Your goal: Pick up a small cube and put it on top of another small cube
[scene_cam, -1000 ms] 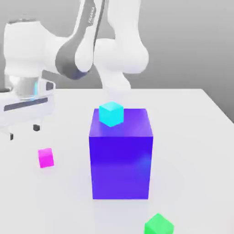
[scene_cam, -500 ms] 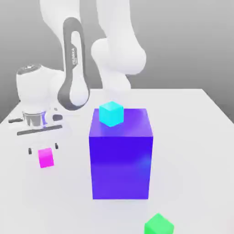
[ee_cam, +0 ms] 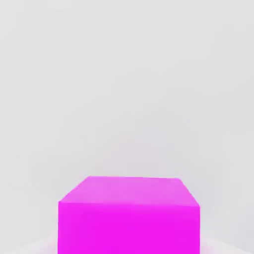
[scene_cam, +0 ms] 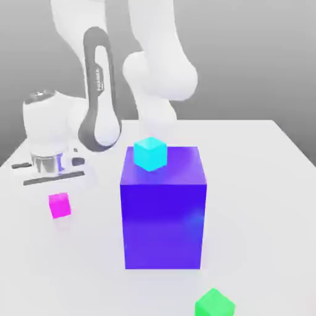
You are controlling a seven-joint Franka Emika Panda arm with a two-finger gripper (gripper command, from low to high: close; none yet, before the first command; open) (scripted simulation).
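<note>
- The gripper (scene_cam: 53, 185) holds the pink cube (scene_cam: 60, 205) at the exterior view's left. Its fingers can hardly be made out against the pale table, but the cube is off the table, so they are closed on it.
- The hand's flat bar and metal wrist ring sit directly over the pink cube, with the white arm (scene_cam: 99, 92) rising behind them and cut off by the upper edge.
- The pink cube is held just above the white table (scene_cam: 259, 185), near the table's edge at the exterior view's left, well apart from the other cubes.
- In the hand view the pink cube (ee_cam: 129, 218) appears with its top face and one side face showing; its lower part is cut off by the frame edge.
- Being a cube, it has no long axis. It is held flat, turned slightly so that one corner edge faces the exterior camera.
- The green cube (scene_cam: 214, 303) lies on the table toward the front, beyond the big blue block (scene_cam: 163, 216) from the pink one; its lower part is cut off by the frame edge. It is turned corner-on to the camera.
- A small cyan cube (scene_cam: 150, 153) sits on top of the big blue block, near its back corner at the exterior view's left.
</note>
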